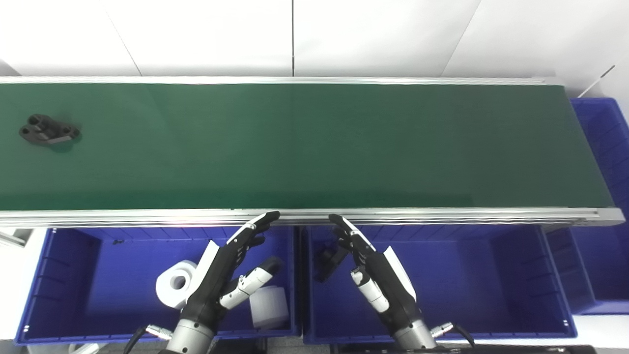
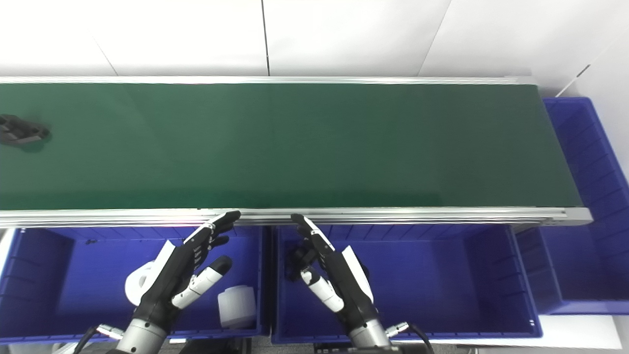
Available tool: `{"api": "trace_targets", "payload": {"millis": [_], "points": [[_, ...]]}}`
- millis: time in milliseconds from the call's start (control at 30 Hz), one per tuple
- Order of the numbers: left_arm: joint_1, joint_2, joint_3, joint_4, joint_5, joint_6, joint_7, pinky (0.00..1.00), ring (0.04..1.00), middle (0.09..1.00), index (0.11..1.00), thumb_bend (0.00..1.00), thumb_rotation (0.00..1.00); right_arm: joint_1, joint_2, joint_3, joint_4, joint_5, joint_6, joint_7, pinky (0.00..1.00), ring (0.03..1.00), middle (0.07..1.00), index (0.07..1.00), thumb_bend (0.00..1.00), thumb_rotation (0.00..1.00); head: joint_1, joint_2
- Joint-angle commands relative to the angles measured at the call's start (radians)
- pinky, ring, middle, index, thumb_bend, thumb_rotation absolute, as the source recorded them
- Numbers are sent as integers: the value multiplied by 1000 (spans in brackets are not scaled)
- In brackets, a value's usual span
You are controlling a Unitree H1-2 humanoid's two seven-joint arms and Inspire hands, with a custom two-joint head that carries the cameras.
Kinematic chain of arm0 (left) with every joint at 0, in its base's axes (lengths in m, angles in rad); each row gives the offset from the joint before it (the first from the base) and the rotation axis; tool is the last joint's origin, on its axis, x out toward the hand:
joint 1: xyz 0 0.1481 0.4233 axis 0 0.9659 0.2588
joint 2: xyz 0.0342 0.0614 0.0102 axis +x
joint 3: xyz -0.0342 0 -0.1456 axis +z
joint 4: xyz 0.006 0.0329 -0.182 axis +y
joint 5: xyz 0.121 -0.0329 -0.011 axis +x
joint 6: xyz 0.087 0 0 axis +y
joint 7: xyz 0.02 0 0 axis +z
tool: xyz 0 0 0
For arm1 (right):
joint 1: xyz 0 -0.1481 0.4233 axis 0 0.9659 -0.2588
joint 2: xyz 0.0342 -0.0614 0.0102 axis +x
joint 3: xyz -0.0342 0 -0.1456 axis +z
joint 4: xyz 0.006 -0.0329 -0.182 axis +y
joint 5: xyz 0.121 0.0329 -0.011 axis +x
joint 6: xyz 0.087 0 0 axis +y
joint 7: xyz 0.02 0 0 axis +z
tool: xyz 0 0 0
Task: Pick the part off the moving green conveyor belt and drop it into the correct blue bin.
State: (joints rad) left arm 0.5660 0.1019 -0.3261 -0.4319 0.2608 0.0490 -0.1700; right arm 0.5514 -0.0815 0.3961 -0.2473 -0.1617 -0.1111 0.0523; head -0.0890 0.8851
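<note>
Both robot hands, left [image 1: 223,275] and right [image 1: 376,275], empty with fingers spread over blue bins [image 1: 64,275]; black part [image 1: 48,131] on green belt [image 1: 314,147]; no legible writing.

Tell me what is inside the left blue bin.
The left bin holds two white parts: a ring-shaped one and a blockier one. The open left hand hovers above them, covering part of each and some bin floor, so anything beneath it cannot be seen.

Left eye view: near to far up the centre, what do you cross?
Blue bins with both open hands, left hand and right hand, above them → conveyor's near rail → green belt → far rail → white wall.
</note>
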Motion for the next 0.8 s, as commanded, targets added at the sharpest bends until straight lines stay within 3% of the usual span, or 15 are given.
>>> {"api": "trace_targets", "payload": {"millis": [0,767], "points": [[-3,2,-5,-22,-1,-16,3,863,904,906,853,664,836,5,12,-2,-7,12,-65,1,931,947,969,936,894,1000,2,-3],[-10,3,3,-15,-35,-30,2,867,903,901,841,640,836,-5,16,-8,6,20,-67,2,916,933,958,941,873,1000,4,-4]]}}
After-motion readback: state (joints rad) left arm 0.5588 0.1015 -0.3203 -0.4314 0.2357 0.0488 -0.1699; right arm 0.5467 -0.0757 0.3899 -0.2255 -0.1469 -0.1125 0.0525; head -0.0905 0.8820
